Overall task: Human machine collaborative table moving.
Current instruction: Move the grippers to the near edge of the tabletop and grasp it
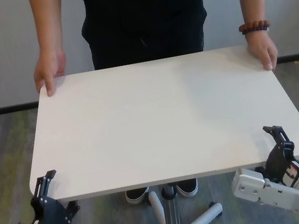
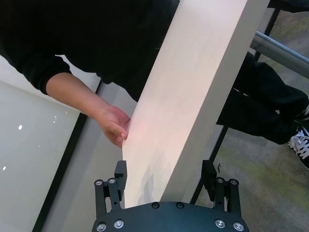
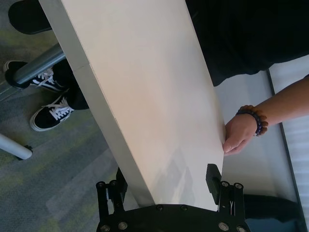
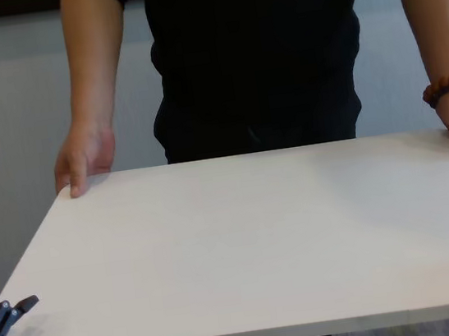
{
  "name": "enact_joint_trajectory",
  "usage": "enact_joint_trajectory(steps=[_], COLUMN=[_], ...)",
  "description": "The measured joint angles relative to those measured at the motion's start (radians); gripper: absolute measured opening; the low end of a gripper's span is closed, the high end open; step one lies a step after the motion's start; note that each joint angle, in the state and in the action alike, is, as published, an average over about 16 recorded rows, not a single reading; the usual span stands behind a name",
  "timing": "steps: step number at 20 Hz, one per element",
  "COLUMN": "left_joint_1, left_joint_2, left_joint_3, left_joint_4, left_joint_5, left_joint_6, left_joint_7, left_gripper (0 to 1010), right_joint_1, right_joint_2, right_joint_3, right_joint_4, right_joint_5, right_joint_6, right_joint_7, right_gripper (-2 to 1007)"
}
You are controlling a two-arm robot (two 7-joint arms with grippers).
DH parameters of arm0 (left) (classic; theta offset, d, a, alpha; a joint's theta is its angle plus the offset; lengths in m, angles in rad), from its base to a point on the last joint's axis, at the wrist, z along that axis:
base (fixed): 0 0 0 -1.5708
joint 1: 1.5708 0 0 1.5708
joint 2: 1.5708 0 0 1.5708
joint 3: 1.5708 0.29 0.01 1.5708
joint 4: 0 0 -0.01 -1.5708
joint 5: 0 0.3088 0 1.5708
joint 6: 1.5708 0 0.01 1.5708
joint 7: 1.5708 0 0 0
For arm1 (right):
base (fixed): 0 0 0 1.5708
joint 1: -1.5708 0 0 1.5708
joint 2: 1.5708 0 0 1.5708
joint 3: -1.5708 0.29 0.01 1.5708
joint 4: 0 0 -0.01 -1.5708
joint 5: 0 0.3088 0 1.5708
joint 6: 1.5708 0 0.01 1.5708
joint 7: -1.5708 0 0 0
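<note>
The left end effector (image 1: pixel 45 184) sits at the near left corner of the desk (image 1: pixel 162 121), its black fingers spread wide with the thin edge of the board between them – released, not clamped, as the left wrist view shows. The right end effector (image 1: pixel 277 139) mirrors it at the near right corner, one finger above the top and one below, also released around the edge.

Beyond them the white rectangular top lies flat and level, its long axis running left to right across the robot's front, rounded corners at each end. It stands on a single slim metal pole (image 1: pixel 171 214) over a splayed foot on grey carpet.

On the far side stands the human (image 1: pixel 148 17) in black, one hand (image 1: pixel 49 71) on each far corner; a beaded bracelet (image 1: pixel 254 27) circles the wrist on the robot's right.

The board looks stiff and smooth, likely slippery and fairly heavy – with one central pole it may tip. The near corners seem the sensible holds.
</note>
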Motion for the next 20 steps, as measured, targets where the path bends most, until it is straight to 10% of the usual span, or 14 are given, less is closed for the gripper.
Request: enact_joint_trajectory(steps=[20], left_joint_1=[0.000], left_joint_2=[0.001], left_joint_3=[0.001], left_joint_4=[-0.001], left_joint_5=[-0.001], left_joint_6=[-0.001], left_joint_7=[-0.002], left_gripper=[1000], right_joint_1=[-0.029], right_joint_2=[-0.021], right_joint_3=[0.025], right_joint_4=[-0.015], right_joint_5=[-0.044], right_joint_6=[-0.004], right_joint_7=[0.023], right_gripper=[1001])
